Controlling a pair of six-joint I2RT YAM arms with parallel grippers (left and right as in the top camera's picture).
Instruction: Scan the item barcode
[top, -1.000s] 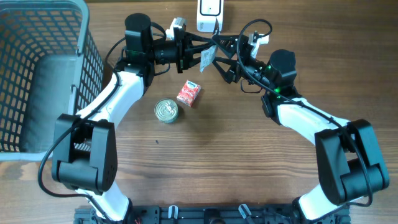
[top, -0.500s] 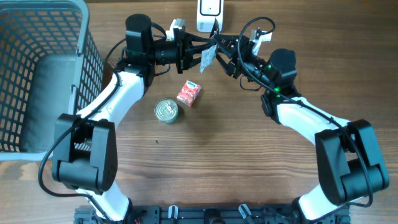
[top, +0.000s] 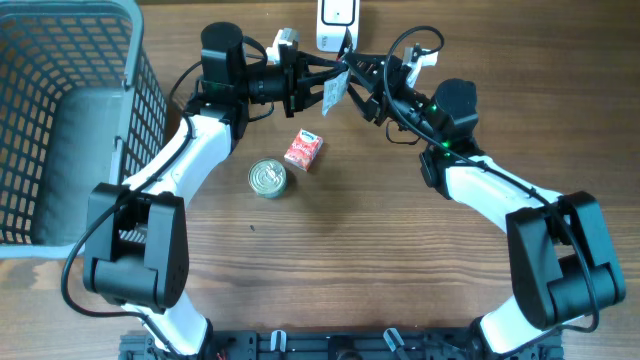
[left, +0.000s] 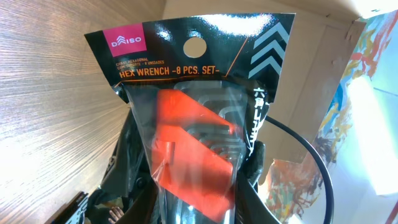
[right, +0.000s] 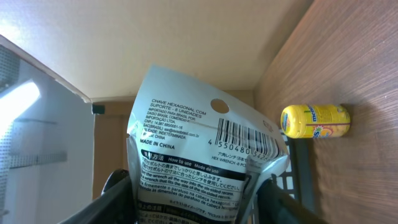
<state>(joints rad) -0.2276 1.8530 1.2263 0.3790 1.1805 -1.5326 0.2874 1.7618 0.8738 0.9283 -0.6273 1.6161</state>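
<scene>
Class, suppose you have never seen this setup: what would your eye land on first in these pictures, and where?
The hex wrench packet, black and orange, held up between the left pincer and right pincer at the far edge of the table, below a white scanner. Its barcode faces the right wrist camera. Next, the big wire basket at the left.

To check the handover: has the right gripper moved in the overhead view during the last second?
Yes. The right gripper went toward the white scanner, away from the red carton.
</scene>
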